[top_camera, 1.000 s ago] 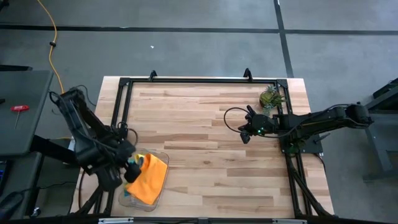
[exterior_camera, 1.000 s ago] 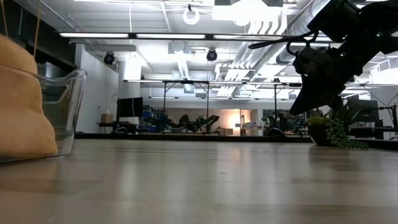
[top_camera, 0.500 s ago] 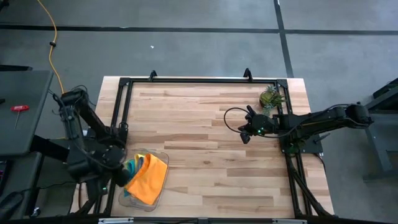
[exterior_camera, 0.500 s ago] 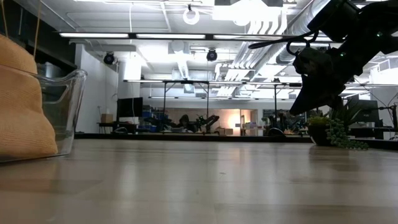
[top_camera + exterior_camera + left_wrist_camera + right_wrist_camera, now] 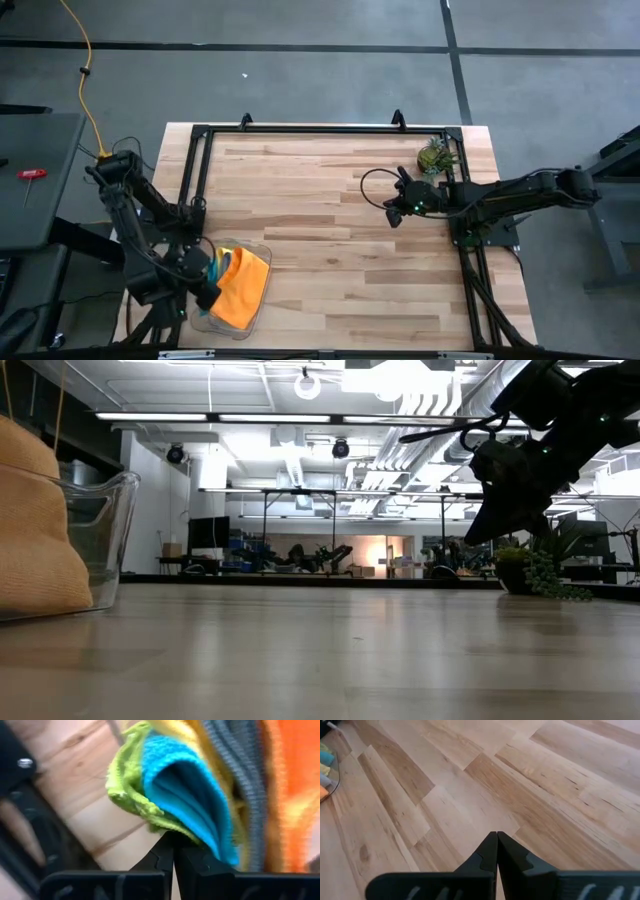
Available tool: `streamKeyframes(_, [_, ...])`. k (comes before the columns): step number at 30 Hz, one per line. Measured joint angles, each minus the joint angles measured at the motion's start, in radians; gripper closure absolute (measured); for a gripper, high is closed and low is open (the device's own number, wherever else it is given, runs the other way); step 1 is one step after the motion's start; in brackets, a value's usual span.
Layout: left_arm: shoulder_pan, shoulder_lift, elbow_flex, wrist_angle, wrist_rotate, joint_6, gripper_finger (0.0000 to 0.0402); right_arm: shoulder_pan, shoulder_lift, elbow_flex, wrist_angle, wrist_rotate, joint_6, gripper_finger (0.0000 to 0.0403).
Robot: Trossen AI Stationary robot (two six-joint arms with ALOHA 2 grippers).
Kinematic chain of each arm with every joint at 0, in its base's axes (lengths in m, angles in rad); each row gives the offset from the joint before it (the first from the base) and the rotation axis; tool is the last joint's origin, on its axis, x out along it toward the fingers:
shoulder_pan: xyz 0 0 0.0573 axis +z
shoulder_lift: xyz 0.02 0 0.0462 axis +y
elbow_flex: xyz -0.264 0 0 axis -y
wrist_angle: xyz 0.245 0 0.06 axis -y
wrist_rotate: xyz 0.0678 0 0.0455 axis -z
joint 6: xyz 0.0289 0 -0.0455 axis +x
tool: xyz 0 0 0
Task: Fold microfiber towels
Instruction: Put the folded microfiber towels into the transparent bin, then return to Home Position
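1. At the near-left table corner, towels [image 5: 240,285] sit piled in the clear tray [image 5: 262,252], orange on top, all unfolded.
2. Left gripper [image 5: 203,283] has slid nearer along the tray's left side; fingers pressed together, holding a towel edge.
3. Right gripper [image 5: 393,212] waits far right beside the plant [image 5: 433,155], closed, empty.
4. Looks like the left has just made a first grab.

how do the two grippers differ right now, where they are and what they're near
The left gripper sits at the table's near-left corner, against the towels bunched in the clear tray; the right gripper hangs over bare wood on the right side, near the small plant. The left gripper's wrist view is filled with lime, teal, grey and orange cloth; the right gripper's shows mostly planks. Both have their fingers shut, the left's on a towel edge, the right's on nothing.
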Motion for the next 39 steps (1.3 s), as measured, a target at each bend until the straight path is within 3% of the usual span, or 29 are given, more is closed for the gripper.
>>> streamKeyframes(6, [0.035, 0.017, 0.0, 0.067, -0.039, -0.015, 0.0402, -0.001, 0.0, 0.0, 0.0, -0.005, -0.003, 0.0403])
streamKeyframes(12, [0.054, 0.095, 0.0, 0.208, -0.02, -0.013, 0.0402, -0.004, 0.0, 0.0, 0.0, -0.006, -0.011, 0.0403])
streamKeyframes(15, [0.06, 0.094, 0.0, 0.183, 0.03, -0.009, 0.0402, -0.005, 0.0, 0.0, 0.0, -0.005, -0.011, 0.0403])
streamKeyframes(24, [0.032, -0.132, 0.001, -0.107, 0.031, -0.045, 0.0402, -0.005, 0.0, 0.0, 0.0, -0.006, -0.011, 0.0403])
streamKeyframes(27, [0.045, -0.216, 0.001, -0.138, -0.034, 0.021, 0.0402, -0.005, 0.0, 0.0, 0.004, -0.006, -0.007, 0.0403])
streamKeyframes(31, [0.113, -0.339, 0.001, -0.1, -0.278, 0.212, 0.0402, -0.005, 0.0, 0.0, 0.098, -0.012, -0.006, 0.0403])
streamKeyframes(34, [0.206, -0.454, 0.001, 0.048, -0.465, 0.537, 0.0402, -0.005, 0.0, 0.0, 0.206, -0.031, -0.043, 0.0403])
streamKeyframes(36, [0.31, -0.515, 0.001, 0.185, -0.526, 0.793, 0.0402, -0.005, 0.0, 0.0, 0.262, -0.042, -0.053, 0.0403])
streamKeyframes(39, [0.5, -0.571, 0.001, 0.36, -0.503, 1.15, 0.0402, -0.005, 0.0, 0.0, 0.312, -0.067, -0.072, 0.0403])
